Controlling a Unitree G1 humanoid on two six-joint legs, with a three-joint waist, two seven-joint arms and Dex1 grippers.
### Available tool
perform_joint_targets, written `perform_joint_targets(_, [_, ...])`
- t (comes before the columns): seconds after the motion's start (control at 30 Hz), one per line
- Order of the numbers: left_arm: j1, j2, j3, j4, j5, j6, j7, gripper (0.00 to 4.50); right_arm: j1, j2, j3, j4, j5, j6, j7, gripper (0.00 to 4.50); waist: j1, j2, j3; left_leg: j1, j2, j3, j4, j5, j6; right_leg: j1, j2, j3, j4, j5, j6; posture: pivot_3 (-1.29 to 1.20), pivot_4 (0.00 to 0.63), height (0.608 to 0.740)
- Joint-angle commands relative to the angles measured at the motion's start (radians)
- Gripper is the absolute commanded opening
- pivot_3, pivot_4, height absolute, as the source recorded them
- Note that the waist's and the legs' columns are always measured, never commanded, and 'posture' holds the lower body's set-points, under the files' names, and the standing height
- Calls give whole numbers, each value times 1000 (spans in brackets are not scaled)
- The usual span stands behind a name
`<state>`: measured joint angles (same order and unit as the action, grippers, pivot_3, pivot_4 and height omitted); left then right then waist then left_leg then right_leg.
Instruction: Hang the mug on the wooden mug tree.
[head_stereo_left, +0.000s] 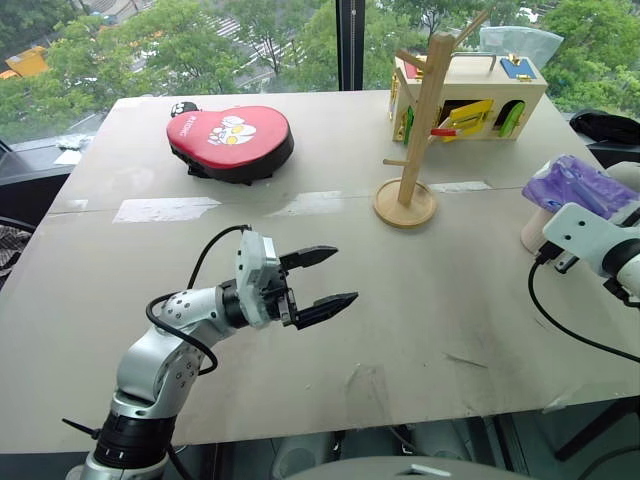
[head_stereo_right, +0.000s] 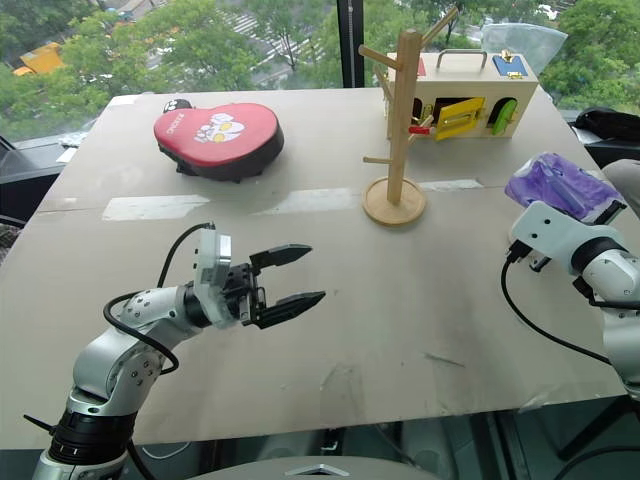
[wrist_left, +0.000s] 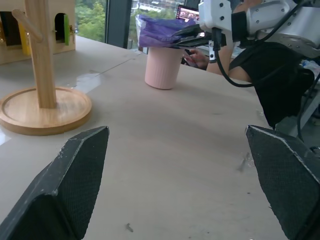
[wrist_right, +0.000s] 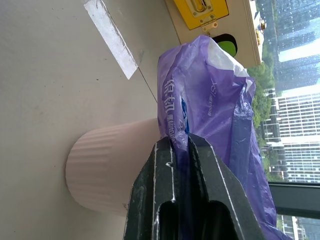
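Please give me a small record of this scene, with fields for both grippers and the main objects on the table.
left gripper: open, holds nothing, above the table
right gripper: shut on purple tissue packet
purple tissue packet: sits in the top of the pink ribbed cup, at the table's right edge
wooden mug tree: upright, no mug on its pegs
red cushion: far left of the table
wooden box: behind the mug tree
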<state>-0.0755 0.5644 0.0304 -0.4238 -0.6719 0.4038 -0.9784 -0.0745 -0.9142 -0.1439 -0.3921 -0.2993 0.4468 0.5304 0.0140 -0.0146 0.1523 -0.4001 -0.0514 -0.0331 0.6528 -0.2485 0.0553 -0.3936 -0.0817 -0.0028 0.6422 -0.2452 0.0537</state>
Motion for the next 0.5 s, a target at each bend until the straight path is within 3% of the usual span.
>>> perform_joint_targets(0.03, [-13, 1, 2, -40, -22, -11, -12, 4500, -30, -2, -68, -35, -2, -8, -19, 72, 0, 0, 0, 0, 0, 0, 0, 0, 0, 0, 0, 0, 0, 0, 0, 0, 150, 740])
perform_joint_targets(0.3, [-46, -17, -16, -36, -15, -3, 3, 4500, -120, 21, -93, -22, 2, -61, -71, 72, -1, 0, 0, 0, 0, 0, 0, 0, 0, 0, 0, 0, 0, 0, 0, 0, 150, 740])
perform_joint_targets(0.5, [-54, -21, -13, -51, -24, 8, 23, 4500, -87, 18, -176, 69, 3, -83, -109, 72, 4, 0, 0, -1, 0, 0, 0, 0, 0, 0, 0, 0, 0, 0, 0, 0, 150, 740])
